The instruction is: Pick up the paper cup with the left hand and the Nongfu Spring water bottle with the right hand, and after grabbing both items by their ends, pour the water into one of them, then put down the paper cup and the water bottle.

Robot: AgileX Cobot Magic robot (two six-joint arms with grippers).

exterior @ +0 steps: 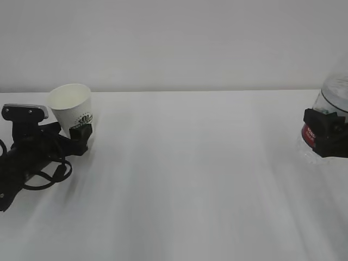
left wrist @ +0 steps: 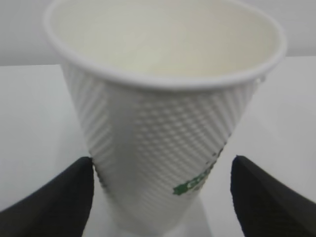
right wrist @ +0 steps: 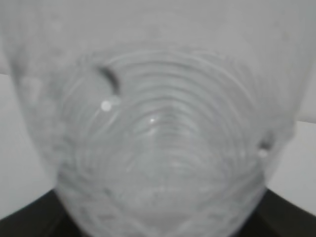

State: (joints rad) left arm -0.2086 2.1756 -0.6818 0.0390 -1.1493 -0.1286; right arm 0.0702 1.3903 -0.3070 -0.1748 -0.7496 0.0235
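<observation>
While open left jaws flank the paper cup (left wrist: 163,123), right jaws grip the Nongfu Spring water bottle (exterior: 333,95).

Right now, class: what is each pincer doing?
Left pincer: open, fingers either side of the cup, a gap on the right.
Right pincer: shut on the bottle.

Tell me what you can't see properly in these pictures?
- Nongfu Spring water bottle: exterior view's right edge cuts off its top; cap hidden.
- Right wrist view: bottle fills it, blurred.
- Water: not visible in the paper cup.
- Left pincer: only fingertips show in its wrist view.
</observation>
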